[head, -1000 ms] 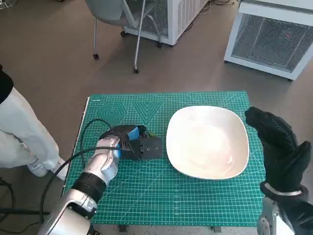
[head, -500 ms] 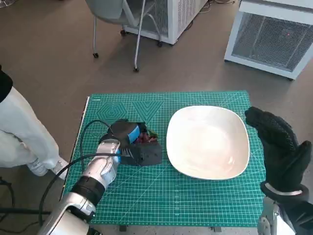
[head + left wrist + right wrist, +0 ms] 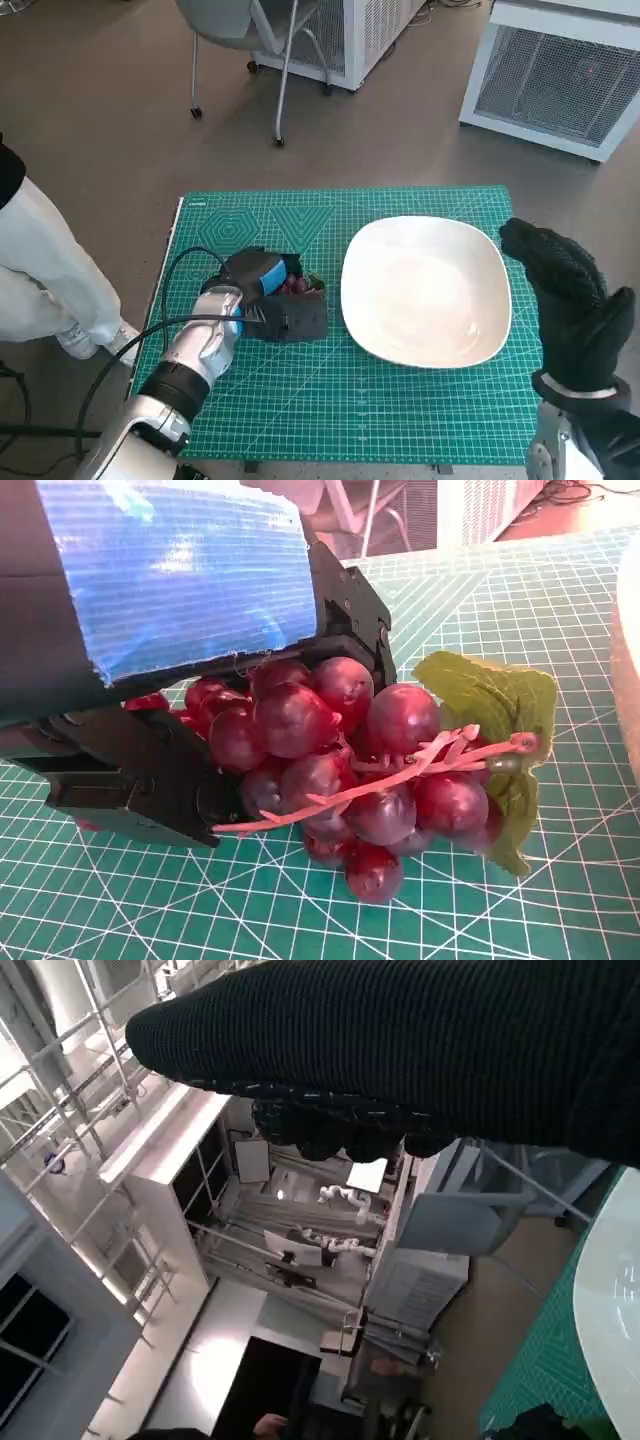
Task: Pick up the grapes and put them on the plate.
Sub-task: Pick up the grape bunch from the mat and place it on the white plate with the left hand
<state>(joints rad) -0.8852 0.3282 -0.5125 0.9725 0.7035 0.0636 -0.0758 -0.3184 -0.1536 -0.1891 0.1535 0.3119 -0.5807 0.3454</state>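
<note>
A bunch of dark red grapes point(image 3: 296, 284) with a green leaf lies on the green cutting mat point(image 3: 330, 400), just left of the white plate point(image 3: 425, 290). My left hand point(image 3: 262, 295) grips the bunch from the left. In the left wrist view the grapes point(image 3: 340, 760) sit against the palm, with black fingers point(image 3: 350, 610) closed over them, and the lowest grapes are close to the mat. The plate's rim point(image 3: 632, 680) shows at the edge. My right hand point(image 3: 570, 305) is held up, open and holding nothing, past the plate's right side.
A person's leg in white trousers point(image 3: 40, 270) stands at the mat's left. A black cable point(image 3: 180, 265) loops along my left forearm. A wheeled chair point(image 3: 250, 30) and white cabinets point(image 3: 560, 70) stand on the floor beyond the table.
My left hand has tilted and drawn slightly back, so the grapes it was covering now show at its fingers. The right hand and the plate have not moved.
</note>
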